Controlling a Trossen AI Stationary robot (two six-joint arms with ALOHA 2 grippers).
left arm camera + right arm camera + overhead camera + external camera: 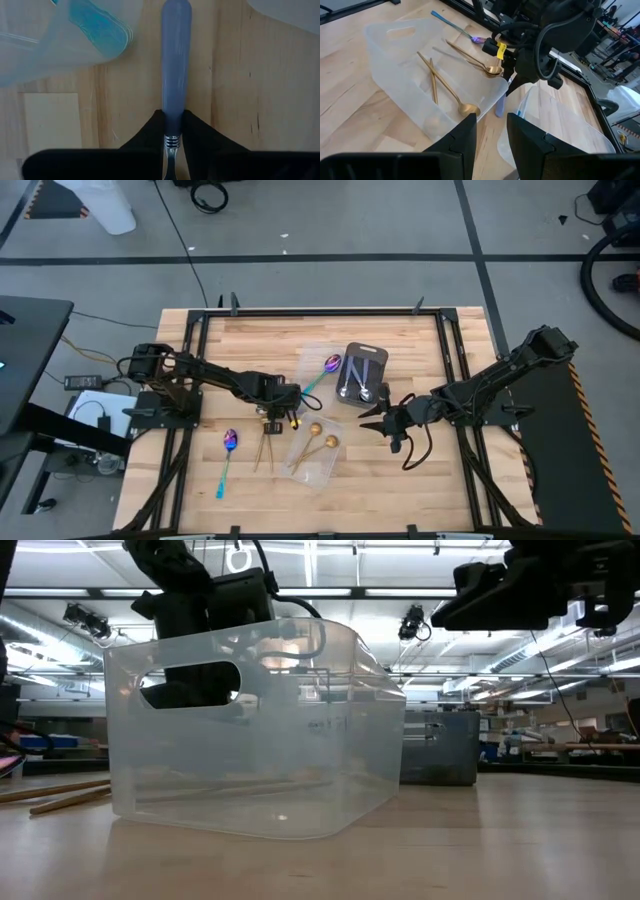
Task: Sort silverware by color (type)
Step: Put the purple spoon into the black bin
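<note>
The wooden surface point(250, 490) carries everything, framed by a black rail. Two dark arms reach in over it, the left arm from the left edge toward the middle, the right arm from the right edge.

A clear tray point(318, 450) lies near the centre front; in the low view it fills the foreground as a clear tub point(250, 730). A second clear tray point(322, 365) sits behind it, and a dark grey tray point(362, 375) stands just beside that one, toward the right.

The left tool point(283, 408) is low over the surface between the two clear trays. Its fingers point(145, 145) are closed on a pale blue-handled spoon point(175, 60), gripping it where the handle meets the metal neck; the handle lies flat along the wood and points away from the wrist. In the right wrist view the same handle point(499, 107) shows under that tool, beside the front tray's rim.

The right tool point(378, 420) hangs in front of the grey tray, its fingers point(462, 140) apart with nothing between them.

Two gold spoons point(320, 442) lie in the front clear tray. Two more gold spoons point(265, 450) lie crossed on the wood left of that tray. A purple spoon with a teal handle point(228, 460) lies farther left on the wood. Another purple spoon point(326, 370) rests in the back clear tray. Silver spoons point(360, 387) lie in the grey tray.
</note>
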